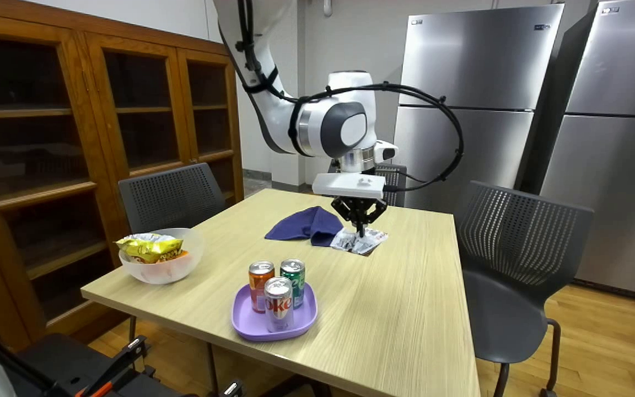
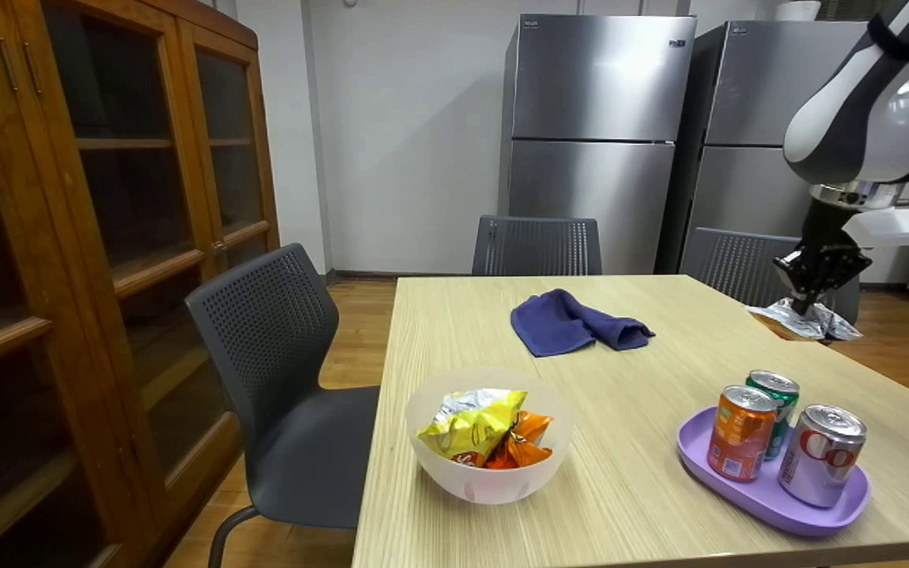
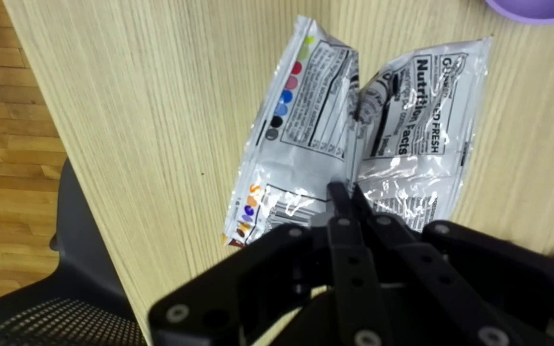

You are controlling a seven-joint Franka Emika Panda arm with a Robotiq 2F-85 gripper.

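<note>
Exterior view, left to right: we count one frosted bowl (image 1: 166, 274) with two snack bags (image 1: 149, 249) in it, one yellow, one orange; one purple tray (image 1: 250, 326) bearing three cans (image 1: 279, 309), orange, silver and green; one navy cloth (image 1: 303, 223); and, near the cloth, one silvery packet (image 1: 357, 244). Wrist view shows us the single gripper (image 3: 348, 188) closed on a crease of that packet; it is held clear of the worktop (image 1: 394, 309). Farther right stand two steel fridges (image 1: 474, 63).
</note>
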